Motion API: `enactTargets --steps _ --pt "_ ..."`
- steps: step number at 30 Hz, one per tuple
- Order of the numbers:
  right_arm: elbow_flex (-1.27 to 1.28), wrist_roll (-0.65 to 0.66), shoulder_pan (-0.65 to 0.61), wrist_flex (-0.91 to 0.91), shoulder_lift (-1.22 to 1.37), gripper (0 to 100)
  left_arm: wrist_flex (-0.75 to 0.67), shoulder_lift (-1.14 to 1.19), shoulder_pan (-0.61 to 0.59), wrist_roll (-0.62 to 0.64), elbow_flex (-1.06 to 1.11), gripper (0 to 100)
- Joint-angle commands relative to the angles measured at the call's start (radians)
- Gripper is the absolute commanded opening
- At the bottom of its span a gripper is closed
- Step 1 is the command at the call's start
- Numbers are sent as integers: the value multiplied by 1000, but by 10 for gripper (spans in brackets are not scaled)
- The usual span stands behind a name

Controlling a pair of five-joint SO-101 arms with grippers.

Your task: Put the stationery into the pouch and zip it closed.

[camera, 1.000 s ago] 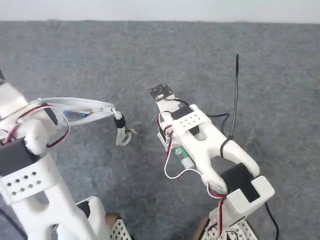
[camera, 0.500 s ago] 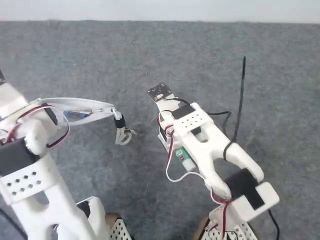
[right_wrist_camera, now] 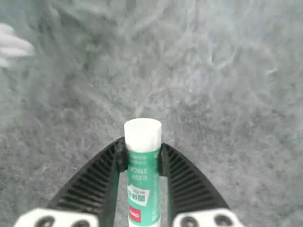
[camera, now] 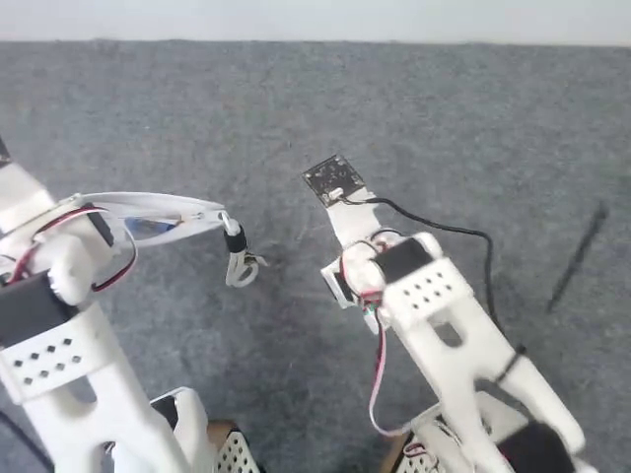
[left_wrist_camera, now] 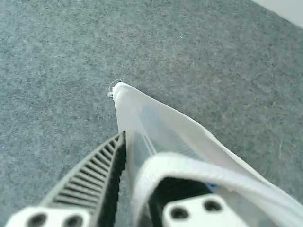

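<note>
Two arms stand on a grey mat (camera: 197,108) in the high view: the left arm (camera: 69,335) at lower left, the right arm (camera: 434,305) at lower right. The mat runs up to a pale band (camera: 315,20) along the top edge, and only a thin strip of the frame is taken up by it. A stretch of mat separates the pouch's pull tab (camera: 237,264) from the right arm, so the two are near but apart. A thin dark strip (camera: 577,258), blurred, is seen at the right, apart from that arm.

The pouch (camera: 163,215) is held at the left of the high view, edge-on, with its tab end towards the centre. The left gripper (left_wrist_camera: 135,158) is clamped on one end of it. Translucent white walls and a bluish shape inside are shown in the left wrist view.

What the right arm hides in the high view is given by the right wrist view. A glue stick (right_wrist_camera: 141,182), green with a white cap, is gripped between the jaws of the right gripper (right_wrist_camera: 142,150) above the mat, cap pointing away from the wrist.
</note>
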Motion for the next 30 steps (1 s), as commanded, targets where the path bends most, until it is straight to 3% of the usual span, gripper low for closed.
enactTargets --steps 1,11,20,30 --pt "-3 3 -13 10 -133 6 -21 -46 -5 -11 -16 12" --pt "-9 3 -76 -97 -364 6 -26 -46 -3 -8 -16 12" --pt "-9 83 -223 -334 -437 6 -26 -46 0 -6 -16 12" --pt "-9 87 -341 -602 -433 6 -28 -46 0 -6 -16 12"
